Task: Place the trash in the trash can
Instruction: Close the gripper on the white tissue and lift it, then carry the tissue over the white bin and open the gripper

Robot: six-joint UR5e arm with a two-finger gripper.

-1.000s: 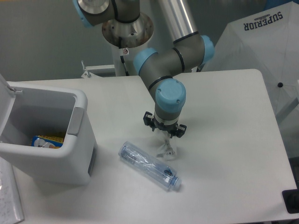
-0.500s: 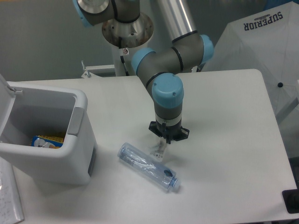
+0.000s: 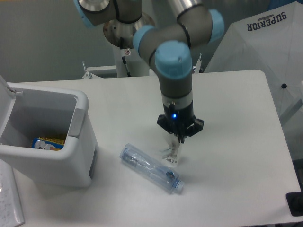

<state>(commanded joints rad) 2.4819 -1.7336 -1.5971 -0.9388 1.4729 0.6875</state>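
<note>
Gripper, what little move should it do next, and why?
Probably lift a little and carry the wrapper toward the trash can. The gripper sits right over the crumpled wrapper and seems to pinch it, though the fingertips are hard to see. The can's lid is open, and the bottle lies on the table.
</note>
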